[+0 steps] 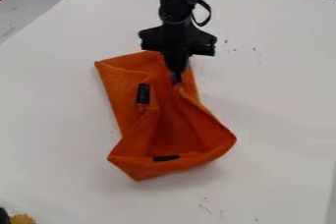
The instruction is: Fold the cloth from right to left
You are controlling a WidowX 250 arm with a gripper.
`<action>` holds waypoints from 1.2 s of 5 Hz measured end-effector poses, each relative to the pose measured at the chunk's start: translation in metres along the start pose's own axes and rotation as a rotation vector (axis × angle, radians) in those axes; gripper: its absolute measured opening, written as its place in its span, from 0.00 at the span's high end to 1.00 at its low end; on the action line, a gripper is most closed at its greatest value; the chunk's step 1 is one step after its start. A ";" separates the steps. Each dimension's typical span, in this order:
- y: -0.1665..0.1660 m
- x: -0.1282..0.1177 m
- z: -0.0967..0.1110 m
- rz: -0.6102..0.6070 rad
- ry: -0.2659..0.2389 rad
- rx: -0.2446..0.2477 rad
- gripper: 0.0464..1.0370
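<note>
Camera view cut the black arm [177, 2] off at the top edge, and the lower end of the gripper [176, 76] merged into one dark, narrow shape against the cloth [128, 98]. Whether the gripper was spread or pressed together could not be told, nor whether it pinched any of the fabric. It hung down over the upper part of the cloth, right of the upper black patch [143, 94], its lower end at the orange fabric; actual contact was hard to make out. The part of the cloth directly behind the gripper was hidden.

The cloth lay on the white table [275, 95], around the middle and slightly to the left in the view. It was orange, rumpled and partly folded over, narrower at the top and broader toward the bottom. A ridge ran from beside the gripper's lower end down to a corner at the right, with a darker hollow to the left of it. Along the bottom, a turned-up band carried a second black patch [166, 158], lying nearly level, while the upper one stood nearly upright. The lowest corner pointed toward the bottom of the view.

At the bottom left corner, a yellow-brown thing [22, 219] was cut off by the edge, too little of it visible to identify.
</note>
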State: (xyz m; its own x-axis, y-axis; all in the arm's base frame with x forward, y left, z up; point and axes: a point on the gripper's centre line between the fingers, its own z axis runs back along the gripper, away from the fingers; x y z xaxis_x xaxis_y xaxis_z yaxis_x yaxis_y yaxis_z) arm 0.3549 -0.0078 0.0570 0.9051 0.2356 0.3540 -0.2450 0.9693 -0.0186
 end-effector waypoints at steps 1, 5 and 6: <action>0.035 -0.007 0.016 0.064 -0.025 0.044 0.99; 0.085 -0.081 0.004 0.235 -0.044 0.006 0.55; 0.092 -0.086 0.005 0.207 -0.013 0.050 0.24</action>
State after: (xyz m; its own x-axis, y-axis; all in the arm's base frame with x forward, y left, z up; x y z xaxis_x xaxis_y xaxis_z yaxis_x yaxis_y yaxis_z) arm 0.2523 0.0611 0.0293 0.8294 0.4277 0.3595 -0.4420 0.8958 -0.0462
